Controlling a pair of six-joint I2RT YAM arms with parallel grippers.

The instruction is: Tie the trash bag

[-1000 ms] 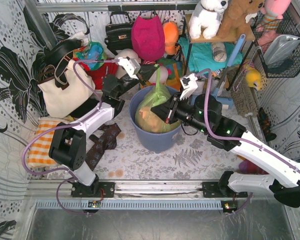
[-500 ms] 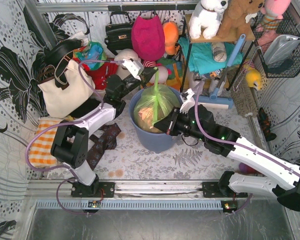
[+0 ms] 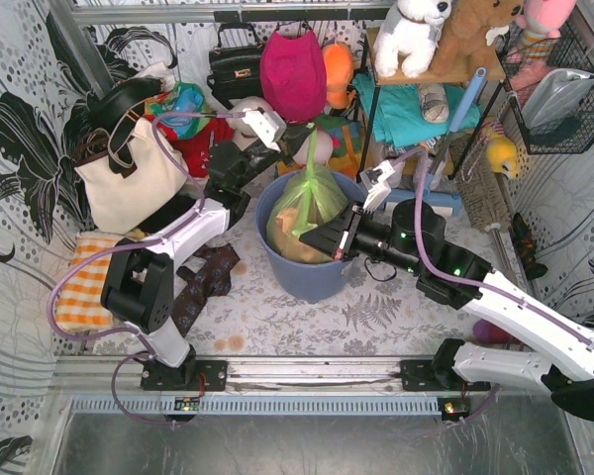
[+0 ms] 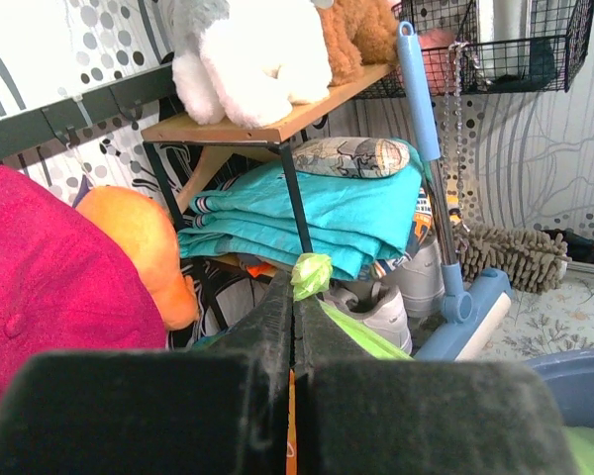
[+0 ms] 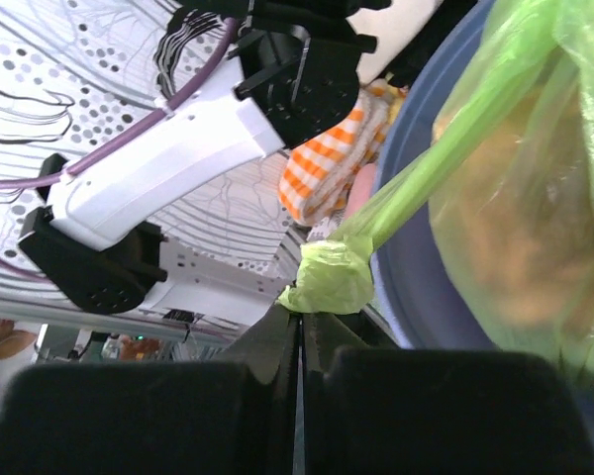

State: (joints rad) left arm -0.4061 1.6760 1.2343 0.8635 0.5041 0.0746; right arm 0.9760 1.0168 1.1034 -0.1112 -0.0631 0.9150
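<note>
The light-green trash bag [image 3: 317,193] sits in the round blue-grey bin [image 3: 312,282], with pinkish-brown paper showing through. One gathered strand rises from its top to my left gripper [image 3: 301,140], which is shut on it behind the bin. In the left wrist view the strand's end [image 4: 312,273] pokes out above the shut fingertips of that gripper [image 4: 295,297]. My right gripper [image 3: 307,237] lies over the bin's near side, shut on a second bunched strand. In the right wrist view that bunch [image 5: 329,279] sits at the gripper's [image 5: 299,322] tips, taut to the bag [image 5: 520,198].
A white tote [image 3: 129,183], a pink bag [image 3: 292,74] and toys crowd the back wall. A shelf [image 3: 426,74] with plush toys and teal towels stands back right, with a blue mop [image 3: 447,134] leaning by it. An orange checked cloth [image 3: 74,287] lies left.
Both grippers have pulled the bag's top into taut strands. The left gripper stayed behind the bin. The right gripper shifted slightly over the bin's near side.
</note>
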